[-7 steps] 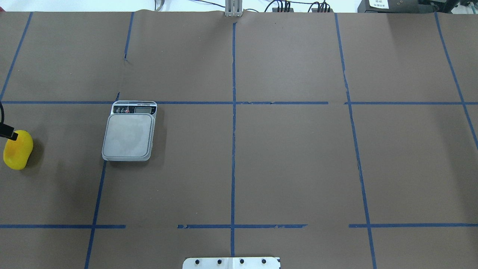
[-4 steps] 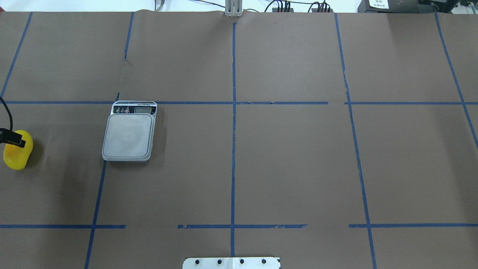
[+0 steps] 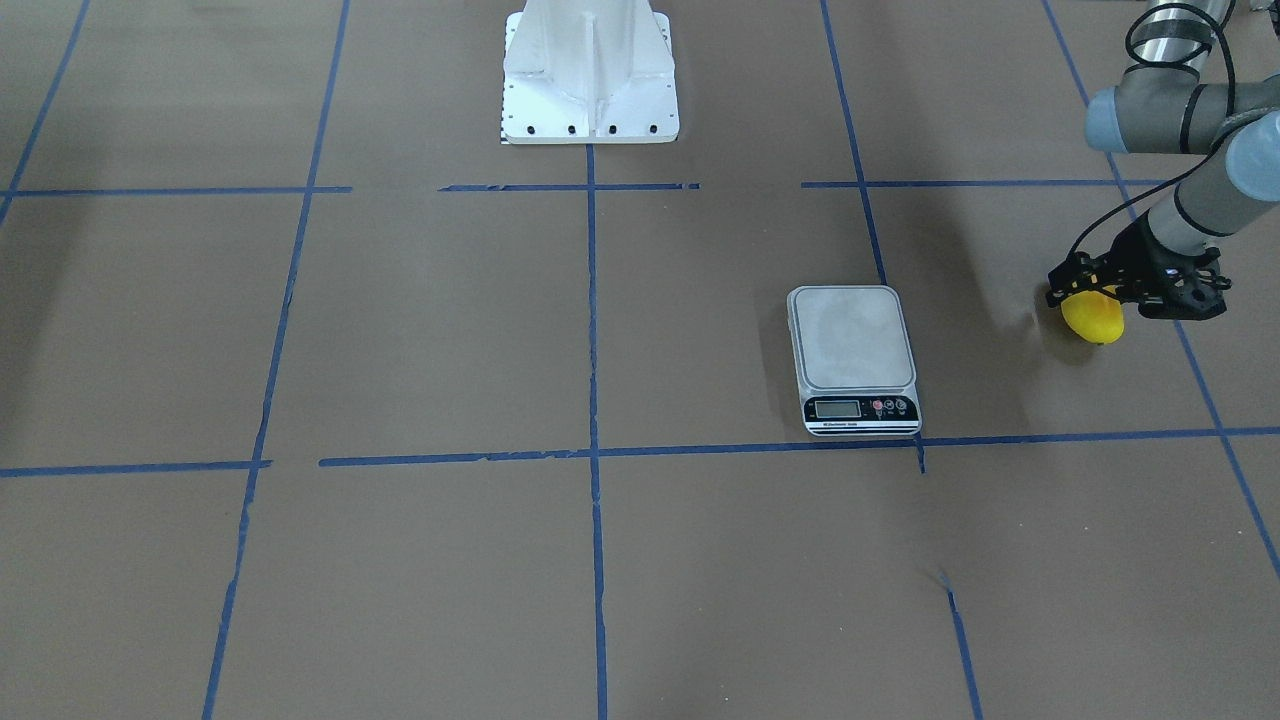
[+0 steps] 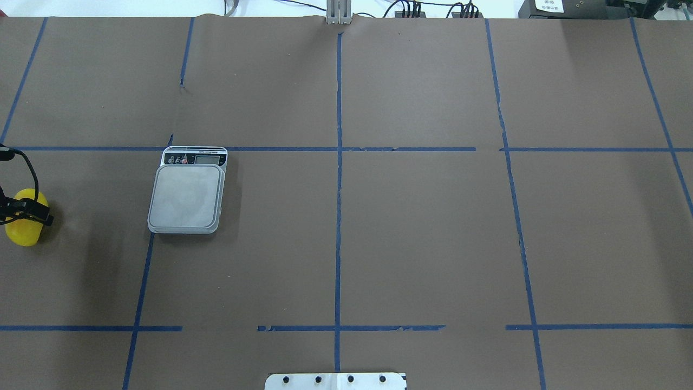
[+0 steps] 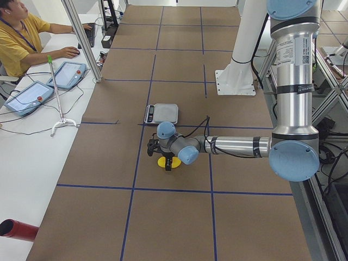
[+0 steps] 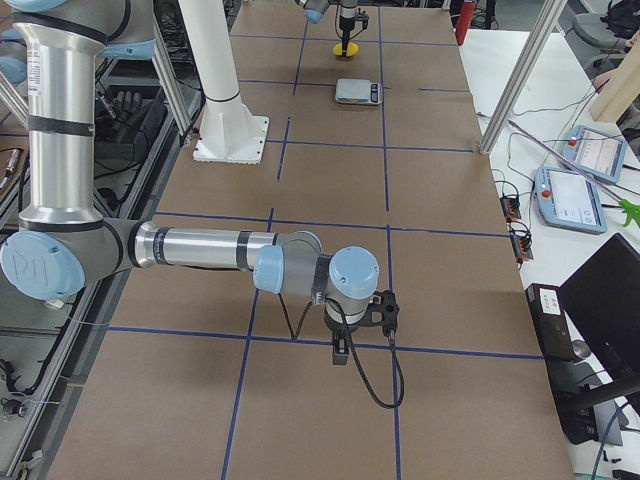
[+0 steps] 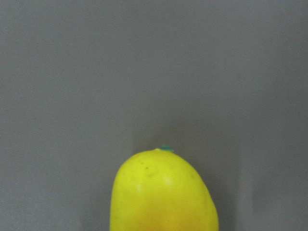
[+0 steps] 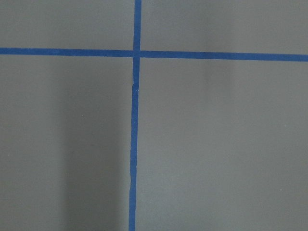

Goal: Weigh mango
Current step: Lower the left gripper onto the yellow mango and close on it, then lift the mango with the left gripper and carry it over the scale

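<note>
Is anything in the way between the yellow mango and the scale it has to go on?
No, nothing that I can see. Between the mango and the scale there is only the bare brown paper that covers the table. The scale's platform has nothing on it.

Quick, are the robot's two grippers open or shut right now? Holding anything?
Left gripper: down at the mango; wide open, just starting to close around it.
Right gripper: far from the mango; open or closed cannot be told.
</note>
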Available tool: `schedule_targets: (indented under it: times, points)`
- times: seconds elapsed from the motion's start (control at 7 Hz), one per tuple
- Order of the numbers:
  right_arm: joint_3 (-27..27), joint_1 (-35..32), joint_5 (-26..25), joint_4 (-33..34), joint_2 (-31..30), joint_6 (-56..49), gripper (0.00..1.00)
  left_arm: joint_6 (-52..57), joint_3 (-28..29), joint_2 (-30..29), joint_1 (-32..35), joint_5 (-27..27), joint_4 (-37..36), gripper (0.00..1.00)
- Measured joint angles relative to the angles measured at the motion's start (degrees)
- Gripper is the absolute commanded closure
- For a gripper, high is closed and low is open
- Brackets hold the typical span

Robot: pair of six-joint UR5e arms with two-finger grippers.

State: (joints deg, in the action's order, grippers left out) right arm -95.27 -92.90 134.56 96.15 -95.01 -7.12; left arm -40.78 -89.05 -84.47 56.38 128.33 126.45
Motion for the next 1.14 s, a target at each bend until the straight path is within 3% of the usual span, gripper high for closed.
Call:
schedule_targets:
  times: [0.29,0.57,0.86,1.14]
  points:
    - [0.00,0.00,0.00,0.00,0.00,0.00,0.00,-1.08,-2.57,0.22,-0.06,-0.05,-0.47,1.00]
    - [0.00,0.00,0.00,0.00,0.00,0.00,0.00,-8.88,-9.78,-2.78,-0.10,0.05,-6.75,1.00]
    - [0.00,0.00,0.00,0.00,0.00,0.00,0.00,-17.25,-13.72,-12.30,-1.54,-0.08,-17.46,1.00]
    - [0.00,0.00,0.00,0.00,0.00,0.00,0.00,-24.44,-12.95,-19.85,-7.37,-0.79,-21.97,1.00]
